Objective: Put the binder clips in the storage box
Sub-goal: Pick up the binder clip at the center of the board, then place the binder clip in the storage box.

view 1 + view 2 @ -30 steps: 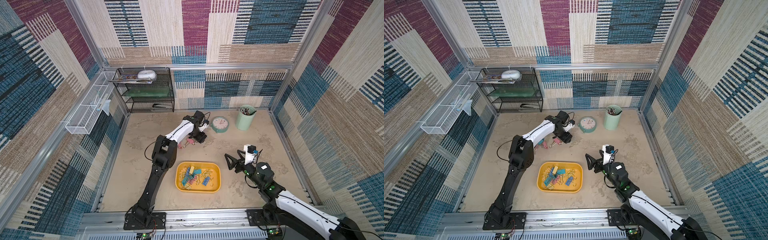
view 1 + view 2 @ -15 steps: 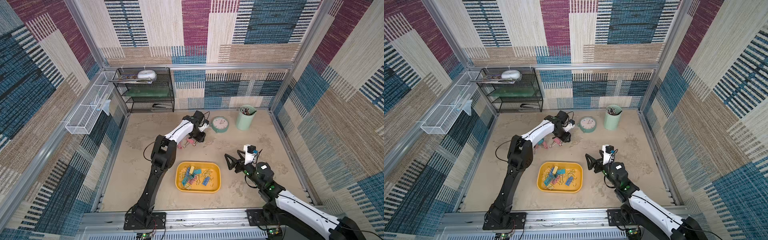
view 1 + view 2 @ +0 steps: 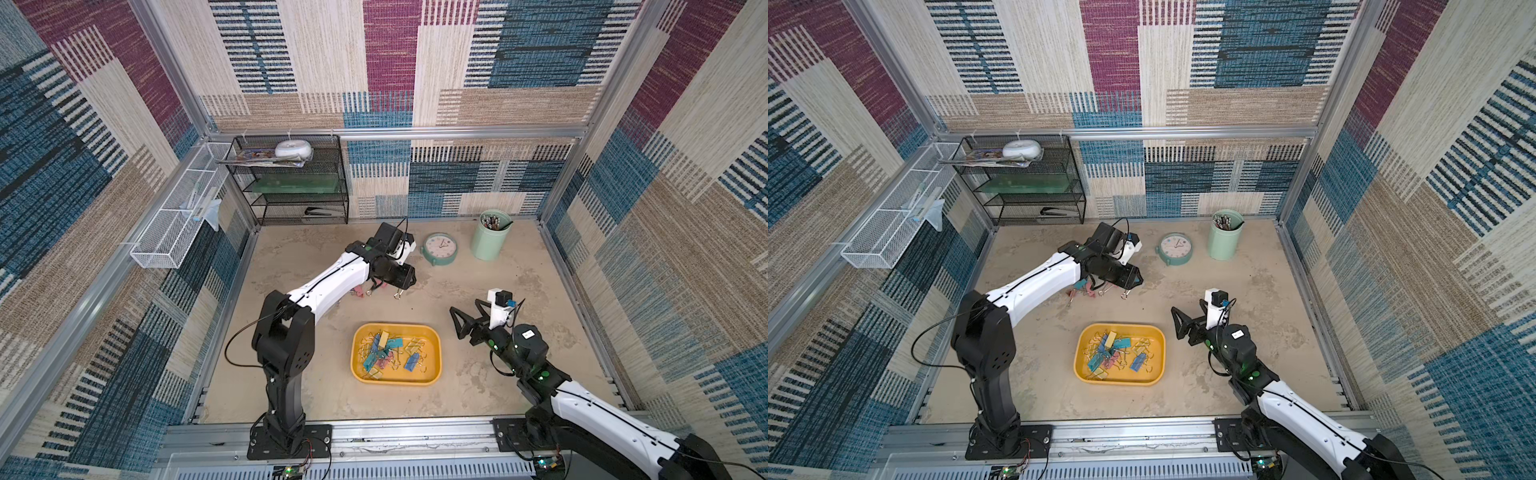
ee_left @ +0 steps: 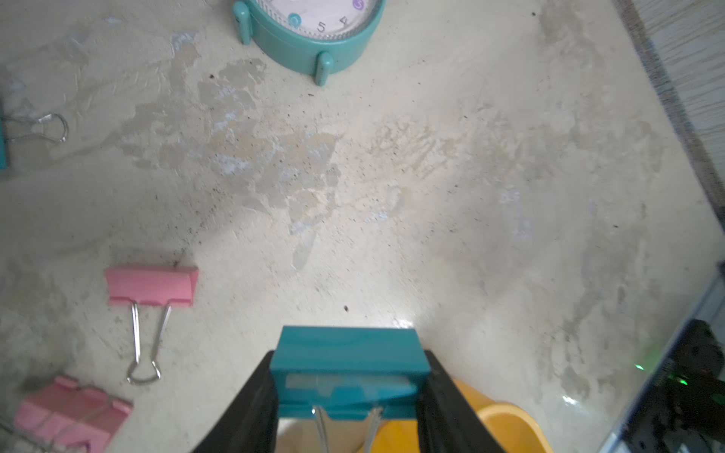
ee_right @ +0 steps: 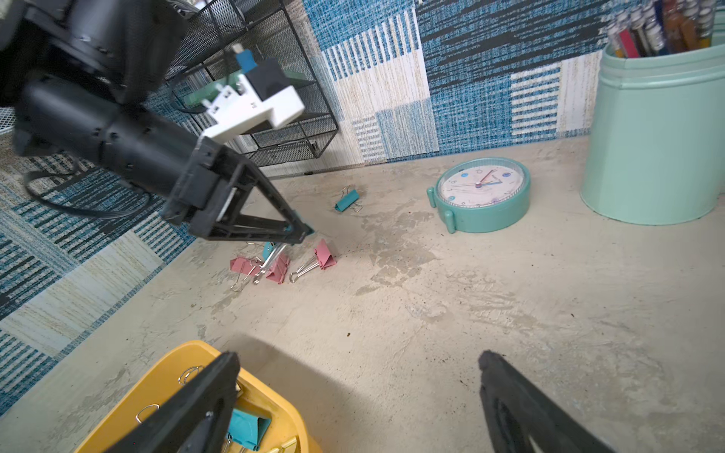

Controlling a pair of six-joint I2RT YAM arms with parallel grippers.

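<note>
From my station, the sandy tabletop (image 3: 469, 395) fills the cell floor. My left arm (image 3: 328, 282) reaches toward the back, and the left gripper (image 4: 347, 368) is clamped on a teal clip (image 4: 347, 353), whose wire handles point back between the fingers. The clip seems lifted well clear of the surface, though the angle leaves me unsure. The right gripper (image 5: 357, 364) hovers beside the storage box (image 3: 430, 347) with its jaws spread wide and nothing between them. That yellow box sits near the front middle, with a heap of binder clips (image 3: 384, 353) in it. Behind stand a mint pen cup (image 3: 490, 239) and a teal clock (image 3: 440, 248). A few pink clips (image 5: 276, 270) lie loose on the table by the left gripper, and a loose teal clip (image 5: 347, 201) lies farther back.
</note>
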